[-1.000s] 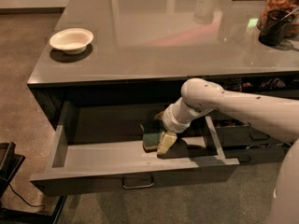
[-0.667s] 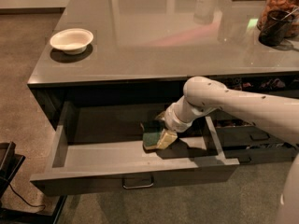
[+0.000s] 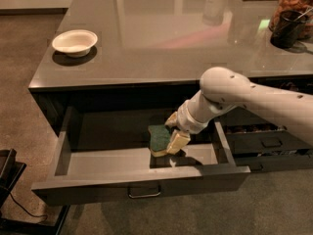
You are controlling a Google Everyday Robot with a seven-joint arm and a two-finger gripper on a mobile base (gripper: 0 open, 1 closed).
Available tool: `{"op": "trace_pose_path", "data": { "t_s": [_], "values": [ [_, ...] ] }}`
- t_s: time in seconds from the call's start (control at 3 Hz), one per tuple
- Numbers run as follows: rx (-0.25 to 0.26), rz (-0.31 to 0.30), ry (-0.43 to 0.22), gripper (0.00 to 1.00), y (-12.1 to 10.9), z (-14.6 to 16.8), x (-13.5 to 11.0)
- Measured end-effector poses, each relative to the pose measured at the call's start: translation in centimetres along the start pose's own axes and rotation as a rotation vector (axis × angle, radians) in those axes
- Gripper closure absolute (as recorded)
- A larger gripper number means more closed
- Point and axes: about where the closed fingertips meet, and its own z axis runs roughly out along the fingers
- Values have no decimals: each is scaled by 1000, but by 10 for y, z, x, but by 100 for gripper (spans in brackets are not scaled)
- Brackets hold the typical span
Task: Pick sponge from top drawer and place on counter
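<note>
tool [image 3: 174, 131] seemingly gripping sponge [image 3: 157, 137], inside top drawer [image 3: 146, 182]

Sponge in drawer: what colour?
Dark green over yellow, camera view; sponge is held by the pincer inside the top drawer.

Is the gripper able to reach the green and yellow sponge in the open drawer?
Probably yes: the wide dark grey drawer stands open, and the gripper is inside it, shut on the green and yellow sponge.
</note>
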Motion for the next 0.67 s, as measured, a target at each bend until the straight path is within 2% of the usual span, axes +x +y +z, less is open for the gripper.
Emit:
{"op": "trace_pose_path", "data": {
  "t_s": [0.33,0.67],
  "values": [
    [0,17,15,100,4,-38,-7],
    [49,30,35,100,-11,-94,-18]
  ]
}}
